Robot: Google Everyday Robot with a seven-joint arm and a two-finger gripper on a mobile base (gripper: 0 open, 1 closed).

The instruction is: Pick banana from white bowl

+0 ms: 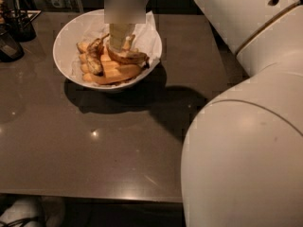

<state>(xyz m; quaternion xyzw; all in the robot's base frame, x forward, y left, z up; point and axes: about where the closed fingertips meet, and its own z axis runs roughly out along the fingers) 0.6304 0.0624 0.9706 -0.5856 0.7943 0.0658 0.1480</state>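
The white bowl (63,38) stands at the back left of the dark table, with crumpled white paper (149,32) sticking up past its rim. The brown-mottled banana (133,57) lies on top of the fruit in the bowl, at its right side. My gripper (120,48) comes straight down from the top edge into the bowl. It is part open at the left part of the banana, which still rests on the pile. Smoother orange-yellow bananas (113,73) lie under it and a small blackened one (93,61) lies to its left.
My white arm and body (246,126) fill the right side of the view. Dark containers (10,44) stand at the table's left edge. The table's front edge (94,193) runs along the bottom, with a pale object (23,212) on the floor below.
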